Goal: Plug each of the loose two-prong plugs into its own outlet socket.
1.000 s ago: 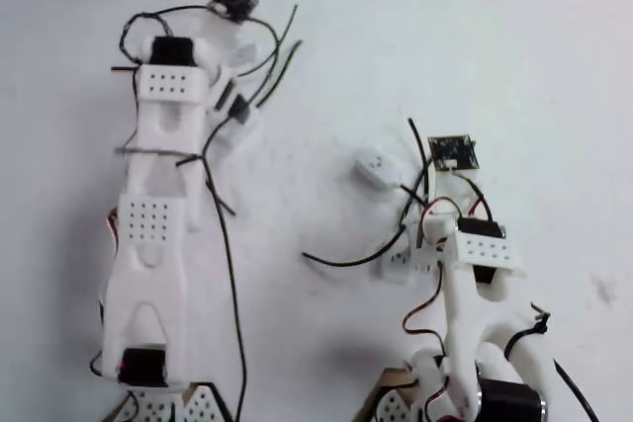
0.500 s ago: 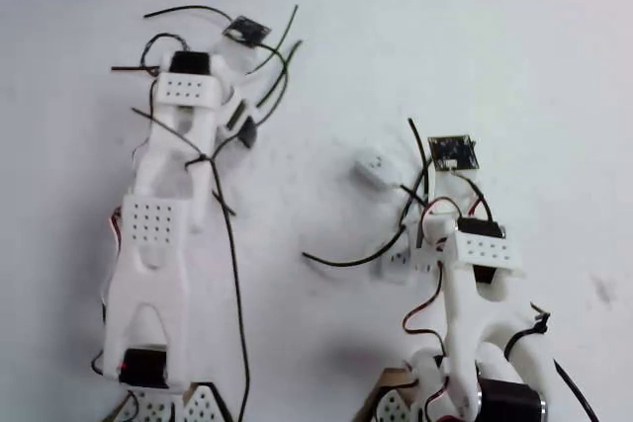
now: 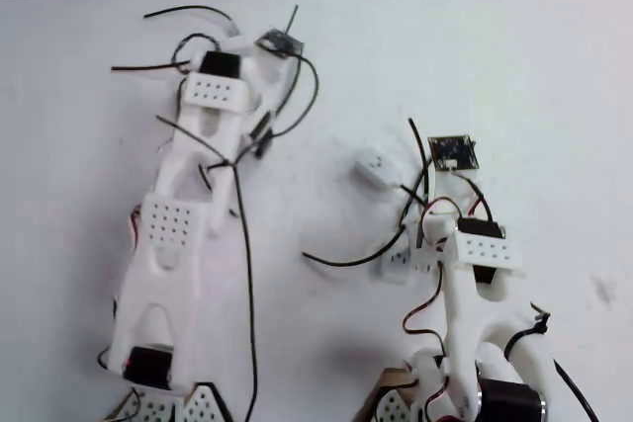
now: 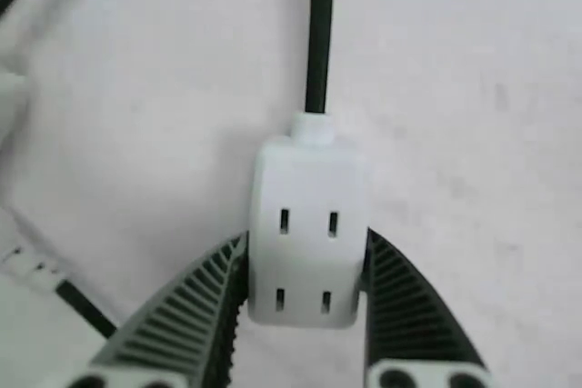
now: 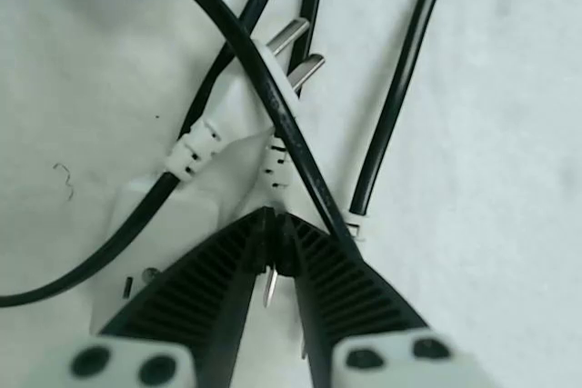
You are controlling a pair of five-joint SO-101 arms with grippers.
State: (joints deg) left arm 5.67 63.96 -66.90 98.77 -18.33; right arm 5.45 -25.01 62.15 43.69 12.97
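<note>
Left wrist view: left gripper [image 4: 306, 252] clasps outlet socket [image 4: 305, 224].

- High camera looks down over the whole table [image 3: 554, 66].
- Left wrist camera hangs close over an outlet block [image 4: 305, 224], facing the tabletop.
- Right wrist camera, equally close, shares cords [image 5: 277, 115] with the high view.

The white plastic left arm [image 3: 173, 234] lies stretched far forward, its dark ribbed left gripper [image 4: 305, 270] clamped on a white outlet block [image 4: 305, 197]. The white plastic right arm [image 3: 465, 294] sits folded near its base, with the dark ribbed right gripper [image 5: 275, 224] closed tip to tip.
</note>
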